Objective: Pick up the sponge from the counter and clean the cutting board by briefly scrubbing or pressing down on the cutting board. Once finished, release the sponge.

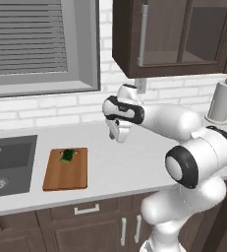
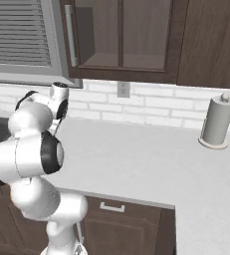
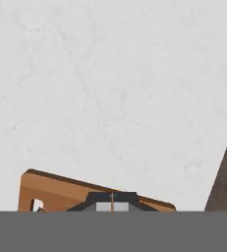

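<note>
The arm is holding the gripper (image 1: 119,134) above the counter (image 1: 129,157), up off the surface and to the right of the cutting board (image 1: 66,174). The reddish-brown board is lying flat just right of the dark sink basin (image 1: 9,162), its slot handle at the far short end. The sponge (image 1: 67,155), a small dark green block, is resting on the far end of the board, next to that handle, rather than on bare counter. In the left base view the hand is pointing down, yet the fingers are too small and too shadowed to read, so whether they are spread or closed cannot be told; nothing appears to be held between them. In the hand view an end of the cutting board (image 3: 61,192) is showing low in the picture, with pale counter (image 3: 110,88) above it. The paper towel roll (image 1: 221,101) is standing at the far right, well apart from the work. Judged from this layout, the step in hand is reaching for the sponge. To do it well, the hand should be travelling left until it is centred over the block, with the fingers spread wider than the sponge's short side, then descending straight so the tips straddle it without striking the board, since a small light block is likely to slide if nudged from one side.
</note>
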Available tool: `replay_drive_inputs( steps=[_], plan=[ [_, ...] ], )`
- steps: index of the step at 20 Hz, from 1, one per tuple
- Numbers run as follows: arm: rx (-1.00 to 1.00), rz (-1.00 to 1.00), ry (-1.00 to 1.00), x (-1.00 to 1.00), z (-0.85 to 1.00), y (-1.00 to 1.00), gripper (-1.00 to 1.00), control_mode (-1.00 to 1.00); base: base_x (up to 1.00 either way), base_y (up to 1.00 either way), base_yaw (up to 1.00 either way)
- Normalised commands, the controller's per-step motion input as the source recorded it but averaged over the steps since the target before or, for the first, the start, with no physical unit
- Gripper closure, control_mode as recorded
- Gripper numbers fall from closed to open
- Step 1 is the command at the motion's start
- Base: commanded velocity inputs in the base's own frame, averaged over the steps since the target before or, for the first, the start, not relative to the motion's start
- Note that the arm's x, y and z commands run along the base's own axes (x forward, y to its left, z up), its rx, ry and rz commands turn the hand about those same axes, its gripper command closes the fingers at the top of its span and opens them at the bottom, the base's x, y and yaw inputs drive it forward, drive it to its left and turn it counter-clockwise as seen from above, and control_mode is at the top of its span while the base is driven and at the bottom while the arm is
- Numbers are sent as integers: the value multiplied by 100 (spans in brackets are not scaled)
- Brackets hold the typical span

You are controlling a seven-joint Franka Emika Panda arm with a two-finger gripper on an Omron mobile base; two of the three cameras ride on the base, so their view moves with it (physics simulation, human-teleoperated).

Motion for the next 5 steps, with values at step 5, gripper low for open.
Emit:
replay_drive_inputs(
  steps=[5],
  plan=[
    [45, 0, -41, -100, 49, -46, 100, -100, 0, 0, 0]
  ],
)
